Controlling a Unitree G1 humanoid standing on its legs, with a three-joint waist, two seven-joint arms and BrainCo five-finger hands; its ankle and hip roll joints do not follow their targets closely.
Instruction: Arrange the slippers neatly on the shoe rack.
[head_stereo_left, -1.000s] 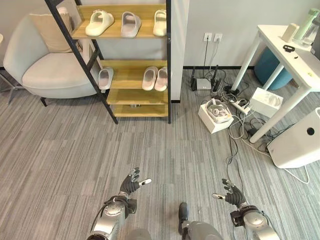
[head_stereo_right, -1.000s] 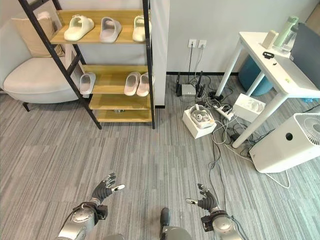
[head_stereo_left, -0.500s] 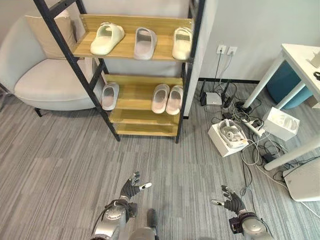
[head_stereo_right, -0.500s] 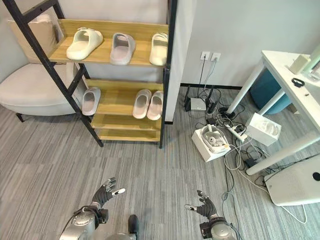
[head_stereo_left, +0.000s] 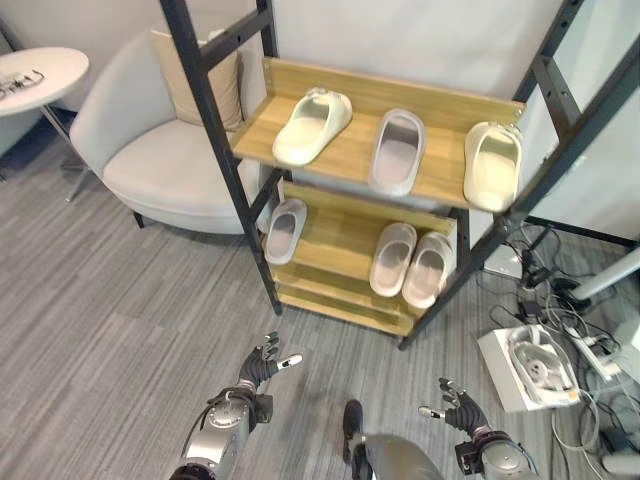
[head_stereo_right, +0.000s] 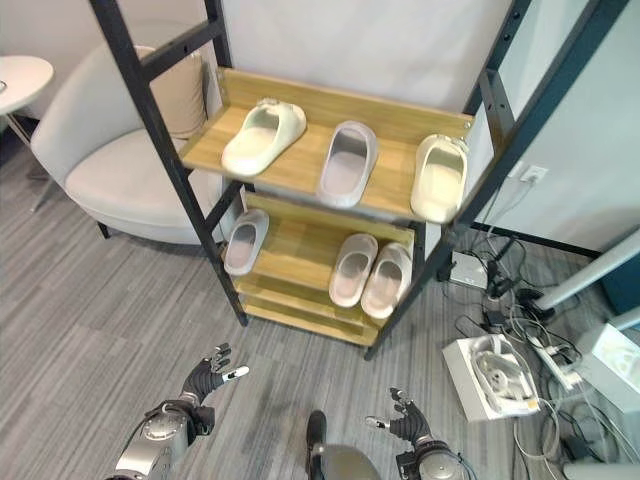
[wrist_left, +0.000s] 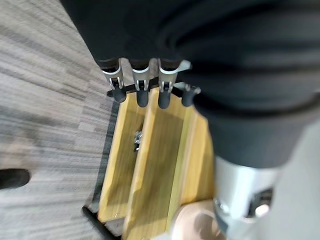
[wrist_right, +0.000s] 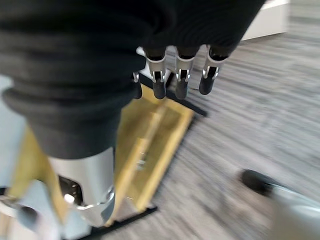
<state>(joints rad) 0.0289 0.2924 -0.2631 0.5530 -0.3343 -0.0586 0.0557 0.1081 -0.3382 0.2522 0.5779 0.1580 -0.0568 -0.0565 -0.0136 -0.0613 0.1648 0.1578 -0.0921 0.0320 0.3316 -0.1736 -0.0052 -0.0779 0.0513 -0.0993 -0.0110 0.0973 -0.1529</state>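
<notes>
Slippers sit on the shoe rack (head_stereo_left: 250, 200): a cream slipper (head_stereo_left: 312, 125) askew at the top shelf's left, a grey slipper (head_stereo_left: 397, 150) beside it. I hold my left hand (head_stereo_left: 262, 366) and right hand (head_stereo_left: 452, 402) low, fingers relaxed and empty, well short of the rack for the approach.

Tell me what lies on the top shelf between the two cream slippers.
A grey slipper lies between the tilted cream slipper and the cream slipper at the shelf's right end, apart from both, as the left eye view shows.

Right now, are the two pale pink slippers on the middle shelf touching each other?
Touching: in the left eye view the two pale pink slippers lie side by side, sides pressed together.
</notes>
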